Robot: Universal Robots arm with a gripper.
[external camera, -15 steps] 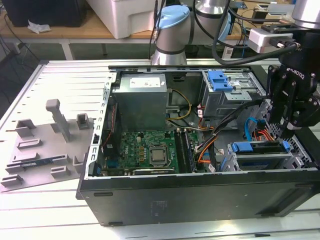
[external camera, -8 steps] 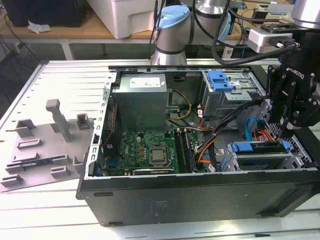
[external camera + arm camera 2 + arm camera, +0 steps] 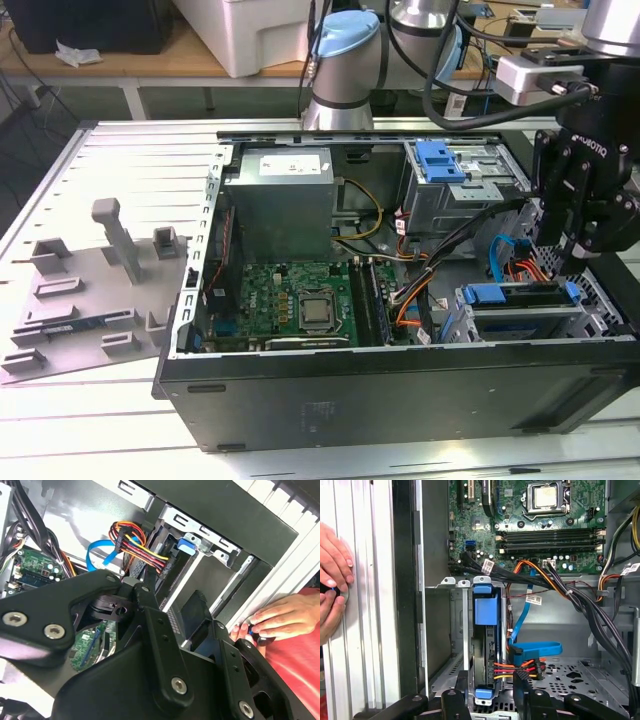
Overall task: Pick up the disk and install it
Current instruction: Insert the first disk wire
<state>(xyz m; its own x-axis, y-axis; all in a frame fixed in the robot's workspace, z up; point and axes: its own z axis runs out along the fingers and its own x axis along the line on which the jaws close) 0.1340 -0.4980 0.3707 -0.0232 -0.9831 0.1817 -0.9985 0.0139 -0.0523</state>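
My gripper (image 3: 572, 225) hangs directly above disk (image 3: 485, 630), fingers spread, empty. Disk sits in drive cage (image 3: 451, 630) below me; install looks nearly done.

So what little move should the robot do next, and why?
Probably back the gripper straight out. The disk already sits in its bay, the fingers stand apart on either side of it, and cables lie close by.

table: pale slatted metal tabletop (image 3: 120, 160), ridges running across it
bench: wooden workbench (image 3: 150, 65) behind the table
box: white container (image 3: 255, 30) on that bench
light: even, bright indoor lighting, soft shadows
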